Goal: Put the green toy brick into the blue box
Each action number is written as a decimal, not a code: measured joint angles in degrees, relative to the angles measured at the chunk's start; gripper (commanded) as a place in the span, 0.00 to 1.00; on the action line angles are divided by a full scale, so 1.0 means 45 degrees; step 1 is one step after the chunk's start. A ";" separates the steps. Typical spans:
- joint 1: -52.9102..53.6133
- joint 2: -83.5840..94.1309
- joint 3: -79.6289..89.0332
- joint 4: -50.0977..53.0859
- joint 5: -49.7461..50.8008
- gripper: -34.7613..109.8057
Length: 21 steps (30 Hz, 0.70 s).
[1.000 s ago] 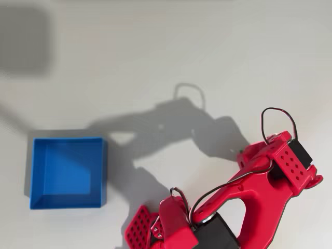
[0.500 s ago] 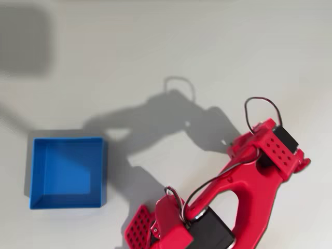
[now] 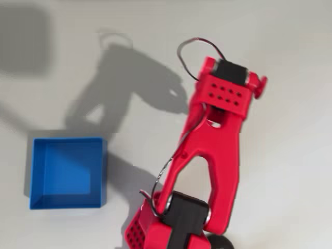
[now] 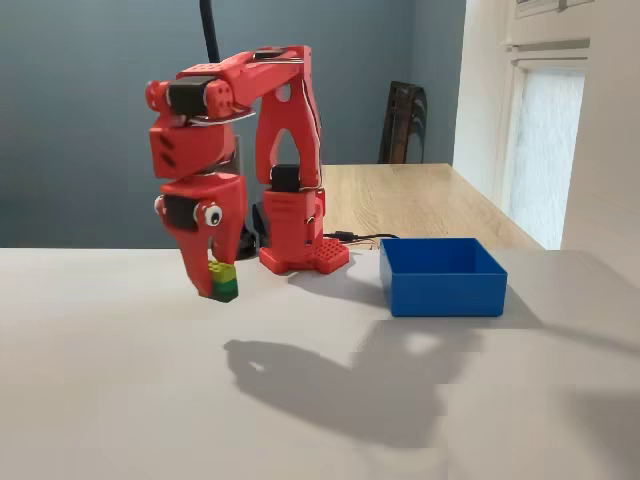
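Note:
In the fixed view my red gripper (image 4: 217,288) points straight down, left of the arm's base, and is shut on the green toy brick (image 4: 224,281). The small lime-green brick hangs clear above the pale table, with its shadow on the surface below. The blue box (image 4: 447,295) stands empty on the table to the right of the base, well apart from the gripper. From overhead, the blue box (image 3: 102,171) lies at the left. The arm's wrist (image 3: 226,88) reaches to the upper middle and hides the fingers and the brick beneath it.
The arm's red base (image 4: 302,250) stands at the back of the pale table, and from overhead the base (image 3: 155,231) is at the bottom edge. A cable (image 4: 352,238) runs behind it. A wooden table (image 4: 420,200) and a dark chair (image 4: 402,122) stand beyond.
In the overhead view the arm has swung from the lower right up and leftward, so the wrist now lies at the upper middle. The blue box has not moved.

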 measured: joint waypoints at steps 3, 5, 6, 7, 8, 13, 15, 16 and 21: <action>-0.1172 -0.0020 -0.0859 0.0645 0.0000 0.24; -0.2012 -0.0020 -0.1289 0.1074 0.0000 0.24; -0.2402 -0.0020 -0.1426 0.1211 0.0000 0.24; -0.2754 -0.0020 -0.1543 0.1367 -0.0039 0.24; -0.3145 -0.0020 -0.1641 0.1484 0.0078 0.24; -0.4941 -0.0020 -0.2012 0.2168 0.0469 0.24; -0.5820 -0.0020 -0.2070 0.2363 0.0566 0.24; -0.6250 -0.0020 -0.2070 0.2441 0.0625 0.24; -0.8301 -0.0020 -0.2383 0.2539 0.1113 0.24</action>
